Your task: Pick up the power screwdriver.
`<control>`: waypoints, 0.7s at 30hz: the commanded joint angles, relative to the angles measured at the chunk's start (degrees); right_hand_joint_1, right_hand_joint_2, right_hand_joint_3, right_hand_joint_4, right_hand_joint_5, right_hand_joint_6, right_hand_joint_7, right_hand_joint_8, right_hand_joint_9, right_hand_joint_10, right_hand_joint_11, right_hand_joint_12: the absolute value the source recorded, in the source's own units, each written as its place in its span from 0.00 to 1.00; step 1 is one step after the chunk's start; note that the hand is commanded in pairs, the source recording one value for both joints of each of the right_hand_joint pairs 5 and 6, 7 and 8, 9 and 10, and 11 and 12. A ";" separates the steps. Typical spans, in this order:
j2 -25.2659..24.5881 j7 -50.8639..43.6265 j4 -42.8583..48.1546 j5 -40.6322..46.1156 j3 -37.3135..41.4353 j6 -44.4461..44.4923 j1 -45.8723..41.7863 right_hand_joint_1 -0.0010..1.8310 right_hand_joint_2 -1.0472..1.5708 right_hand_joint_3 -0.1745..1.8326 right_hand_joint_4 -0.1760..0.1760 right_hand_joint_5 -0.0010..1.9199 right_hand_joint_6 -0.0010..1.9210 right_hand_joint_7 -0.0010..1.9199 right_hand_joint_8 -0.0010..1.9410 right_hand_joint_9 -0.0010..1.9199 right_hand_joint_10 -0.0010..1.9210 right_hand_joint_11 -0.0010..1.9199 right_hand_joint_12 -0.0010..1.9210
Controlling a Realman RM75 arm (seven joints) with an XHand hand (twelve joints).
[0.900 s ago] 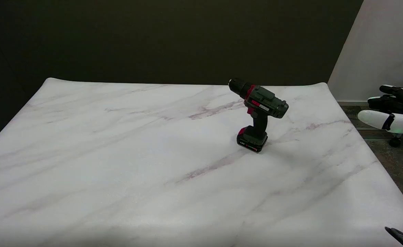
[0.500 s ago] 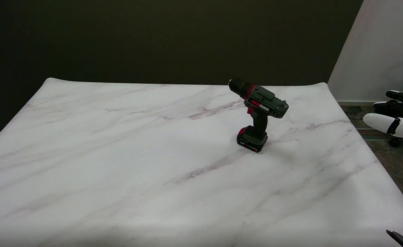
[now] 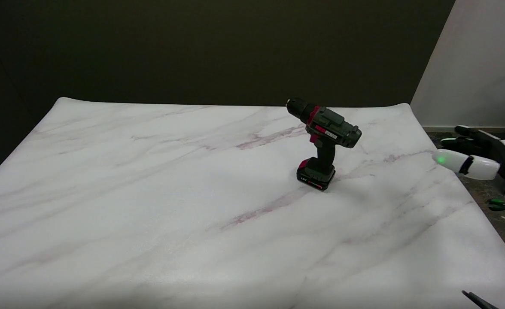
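1. The right hand (image 3: 478,155) hung at the table's (image 3: 149,206) right edge, fingers spread, holding nothing.
2. The power screwdriver (image 3: 323,141) stood upright on its battery base, well apart.
3. Approaching the handle sideways seemed wisest, to avoid toppling it.

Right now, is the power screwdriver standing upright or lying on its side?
Upright. The power screwdriver stands on its battery base on the marble table, handle rising from the base, body on top, chuck pointing to the upper left.
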 commanded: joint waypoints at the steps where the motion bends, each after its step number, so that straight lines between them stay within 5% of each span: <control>1: -0.83 -0.08 -8.42 -0.01 -15.48 -0.44 8.86 0.59 0.44 0.28 0.00 0.16 0.16 0.31 0.31 0.31 0.31 0.43 0.43; 21: -0.52 -0.08 -8.56 0.47 -26.81 1.73 13.07 0.59 0.45 0.29 0.00 0.13 0.13 0.25 0.25 0.16 0.16 0.27 0.27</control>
